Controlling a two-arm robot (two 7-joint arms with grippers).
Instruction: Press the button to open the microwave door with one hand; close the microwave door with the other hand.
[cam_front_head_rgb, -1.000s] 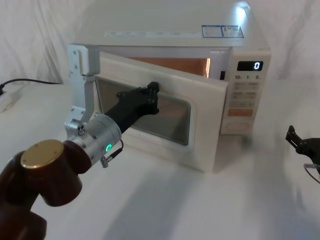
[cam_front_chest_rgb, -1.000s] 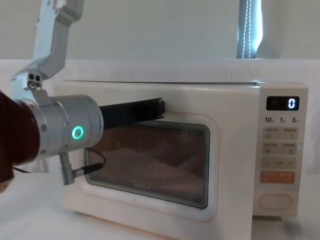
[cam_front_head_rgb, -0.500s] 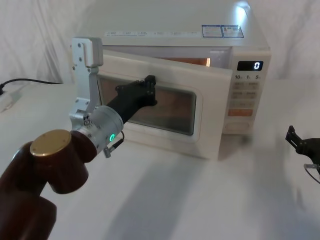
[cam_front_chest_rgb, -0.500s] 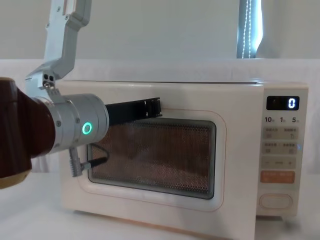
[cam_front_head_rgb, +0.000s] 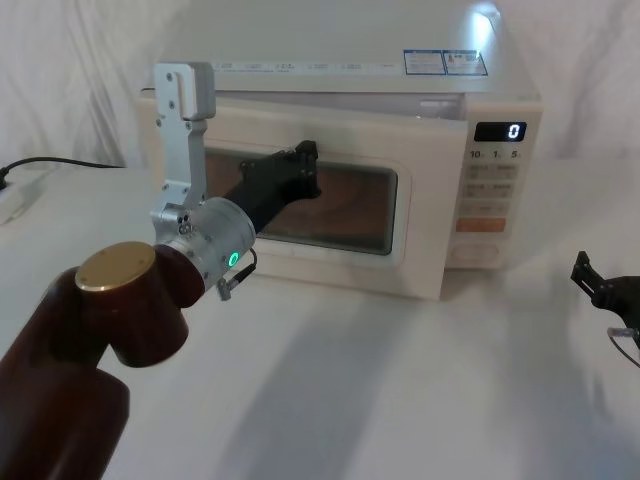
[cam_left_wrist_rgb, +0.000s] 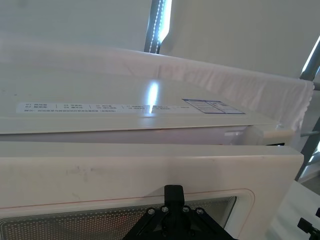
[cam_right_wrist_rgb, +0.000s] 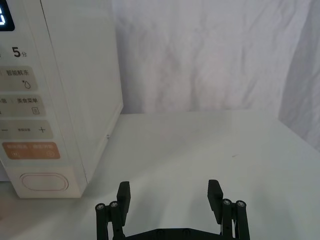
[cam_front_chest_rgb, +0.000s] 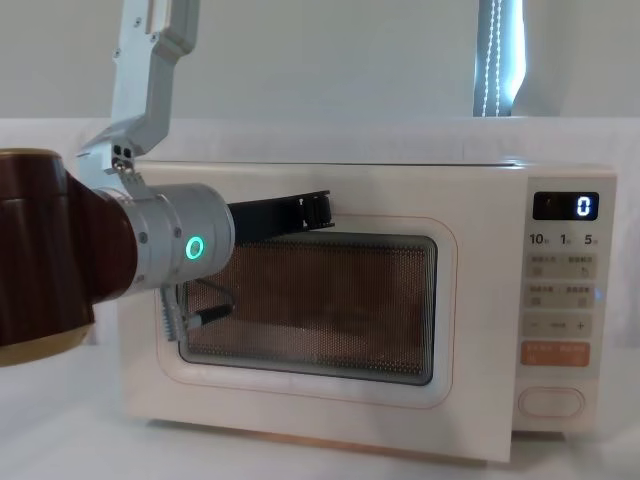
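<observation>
Closing step in hand. Left pincer (cam_front_head_rgb: 303, 168) at centre of head view, tip against microwave door (cam_front_head_rgb: 420, 215) upper edge; clenched. Door almost flush, thin gap at top. Next: push until latch catches. Right pincer (cam_right_wrist_rgb: 169, 196) released, idle near button (cam_right_wrist_rgb: 44, 182), low over bench (cam_front_head_rgb: 420, 390).

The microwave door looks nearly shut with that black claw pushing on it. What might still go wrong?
The microwave door is not quite flush, so it may not latch if the left gripper stops early. The gripper presses at the window's upper edge and could slide across the glass. The right gripper waits open beside the button.
</observation>
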